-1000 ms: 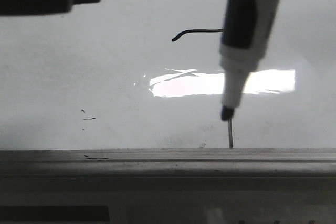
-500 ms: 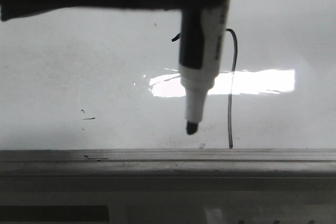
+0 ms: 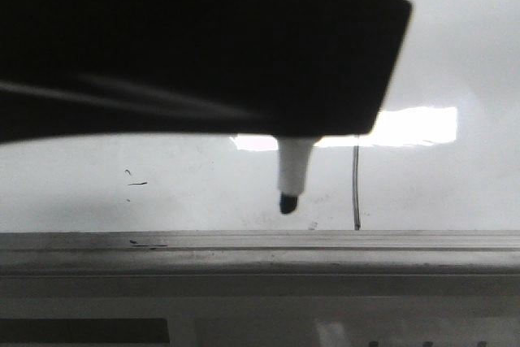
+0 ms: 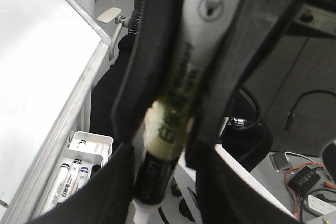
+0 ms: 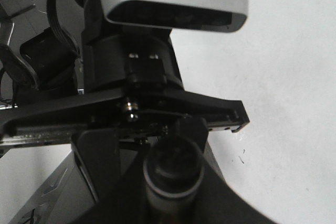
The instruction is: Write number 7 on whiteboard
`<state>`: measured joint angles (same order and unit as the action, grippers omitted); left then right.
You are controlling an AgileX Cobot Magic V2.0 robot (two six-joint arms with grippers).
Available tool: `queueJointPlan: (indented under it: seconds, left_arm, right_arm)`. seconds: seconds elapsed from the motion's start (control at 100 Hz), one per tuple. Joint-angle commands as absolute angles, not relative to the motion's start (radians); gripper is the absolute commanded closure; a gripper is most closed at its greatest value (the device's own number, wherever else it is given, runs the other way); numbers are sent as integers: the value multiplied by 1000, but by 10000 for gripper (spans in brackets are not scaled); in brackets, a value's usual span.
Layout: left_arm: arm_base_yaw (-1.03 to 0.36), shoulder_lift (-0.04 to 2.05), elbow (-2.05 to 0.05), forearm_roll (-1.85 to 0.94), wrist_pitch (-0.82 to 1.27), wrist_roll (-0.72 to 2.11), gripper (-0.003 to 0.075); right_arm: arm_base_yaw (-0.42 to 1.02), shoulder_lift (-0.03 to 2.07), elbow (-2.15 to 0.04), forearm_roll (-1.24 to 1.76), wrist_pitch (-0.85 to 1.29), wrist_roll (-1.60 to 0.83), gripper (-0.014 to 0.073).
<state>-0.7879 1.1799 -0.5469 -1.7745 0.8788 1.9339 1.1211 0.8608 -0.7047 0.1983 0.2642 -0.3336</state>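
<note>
The whiteboard [image 3: 455, 54] fills the front view, with a grey ledge [image 3: 260, 245] along its lower edge. Of the number 7, only the lower stem [image 3: 356, 188] shows; its top stroke is hidden behind my left gripper [image 3: 203, 46], a dark mass across the upper view. The left gripper [image 4: 160, 156] is shut on a black-and-white marker [image 4: 202, 19]. The marker's tip [image 3: 288, 201] hangs left of the stem. My right gripper [image 5: 173, 182] is shut on a dark round marker cap [image 5: 173, 169], away from the stem.
Small stray dashes [image 3: 136, 183] mark the board at lower left and show in the right wrist view [image 5: 241, 157]. A white tray of spare markers [image 4: 79, 166] sits below the board's edge [image 4: 79, 93]. Cables lie on the floor [image 4: 310, 177].
The marker left the bottom of the stem and moved left. The left gripper came closer to the front camera, now covering the 7's top stroke and about the upper half of the stem.
</note>
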Motion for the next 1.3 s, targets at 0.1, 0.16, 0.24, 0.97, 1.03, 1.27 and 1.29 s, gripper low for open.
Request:
queueJointPlan:
  seconds: [0.1,0.16,0.24,0.97,1.03,1.27,1.29]
  left_arm:
    - [-797,1188,-579,-1821,938,1937,544]
    - [-797,1190,-579,-1821,938,1937,619]
    - [-797,1190,-579,-1821,938,1937,741]
    - [-797,1190,-579,-1807,948,1875,741]
    - [-797,1190,-578,-1799,914,1825,741]
    - [-797,1188,-578,-1760,755,1601,741]
    - [-797,1188,-578,-1760,737,1585,741]
  right_arm:
    - [1121,858,-731,200,173,-343,636]
    - [1121,858,-731,200,173,-343,636]
    - [1121,858,-731,200,173,-343,636]
    - [1119,810,-731,199,183,-343,125]
    - [1115,781,-731,188,183,-343,125]
    - [1012,664,-731,184,193,-325,328]
    - [1006,655,-731,184,193,-325,358]
